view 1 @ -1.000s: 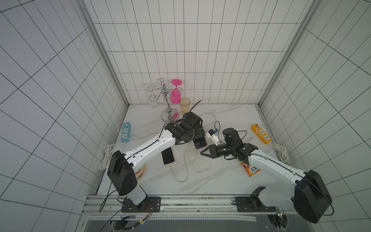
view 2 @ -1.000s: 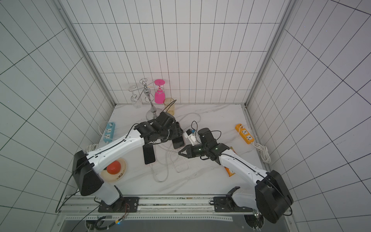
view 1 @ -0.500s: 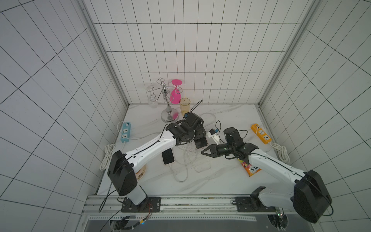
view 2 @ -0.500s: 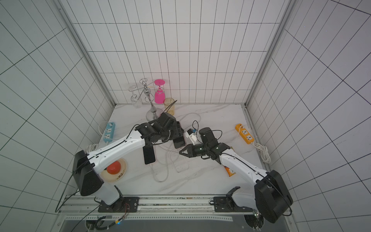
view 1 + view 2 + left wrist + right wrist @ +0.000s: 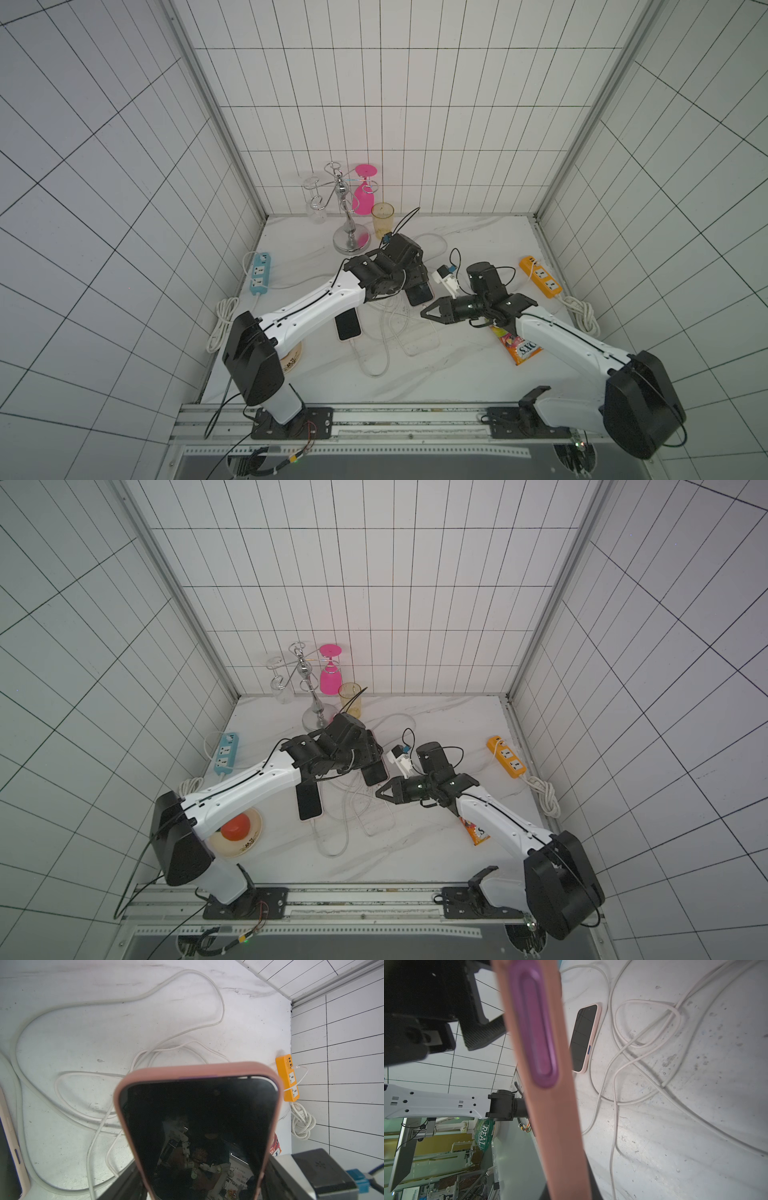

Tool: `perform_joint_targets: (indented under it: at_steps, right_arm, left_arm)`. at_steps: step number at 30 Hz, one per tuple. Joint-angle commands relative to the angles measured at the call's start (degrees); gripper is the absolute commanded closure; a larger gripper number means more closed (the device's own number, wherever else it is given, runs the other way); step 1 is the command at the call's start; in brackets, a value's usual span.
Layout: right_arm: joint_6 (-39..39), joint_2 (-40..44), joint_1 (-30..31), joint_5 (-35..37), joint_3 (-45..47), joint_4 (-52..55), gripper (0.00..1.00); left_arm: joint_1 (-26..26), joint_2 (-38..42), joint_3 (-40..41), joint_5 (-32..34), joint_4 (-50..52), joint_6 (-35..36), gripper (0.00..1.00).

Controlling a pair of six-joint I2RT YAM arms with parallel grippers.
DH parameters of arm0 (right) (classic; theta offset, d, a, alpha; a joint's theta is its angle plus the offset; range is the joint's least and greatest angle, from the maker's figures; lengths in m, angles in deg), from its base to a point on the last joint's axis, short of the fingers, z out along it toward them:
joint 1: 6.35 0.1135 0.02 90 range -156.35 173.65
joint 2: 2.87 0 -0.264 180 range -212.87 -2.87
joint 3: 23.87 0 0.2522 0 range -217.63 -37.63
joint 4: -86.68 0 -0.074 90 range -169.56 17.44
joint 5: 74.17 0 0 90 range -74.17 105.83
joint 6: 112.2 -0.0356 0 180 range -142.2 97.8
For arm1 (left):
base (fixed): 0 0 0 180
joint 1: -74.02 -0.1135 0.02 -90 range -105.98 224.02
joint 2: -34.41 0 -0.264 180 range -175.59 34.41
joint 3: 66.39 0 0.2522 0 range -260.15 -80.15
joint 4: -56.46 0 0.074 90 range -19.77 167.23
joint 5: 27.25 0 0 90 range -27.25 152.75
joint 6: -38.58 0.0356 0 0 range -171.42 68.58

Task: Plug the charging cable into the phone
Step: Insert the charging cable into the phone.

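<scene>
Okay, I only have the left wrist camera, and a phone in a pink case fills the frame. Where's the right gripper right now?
Observer: The right gripper is shut, its tip close beside the dark-screened phone in a pink case that the left gripper clamps.
Operator: And that sliver of a phone at my frame's edge?
Observer: That second pink-cased phone lies flat, screen up, on the white marble table; a thin white cable seems to run from its end nearest the robot's base.
</scene>
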Motion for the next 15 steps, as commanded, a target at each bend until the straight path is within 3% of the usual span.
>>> perform_joint_targets:
  at_steps: [1, 15]
  right_arm:
    - [2.23, 1.81, -1.53, 1.24, -2.77, -5.53, 1.0]
    - [4.48, 3.79, -1.52, 2.85, -0.99, -6.74, 1.0]
  left_arm:
    - [1.64, 0.25, 0.26, -4.32, 4.35, 0.45, 0.79]
    - [1.56, 1.2, -1.18, -3.22, 6.28, -1.54, 0.83]
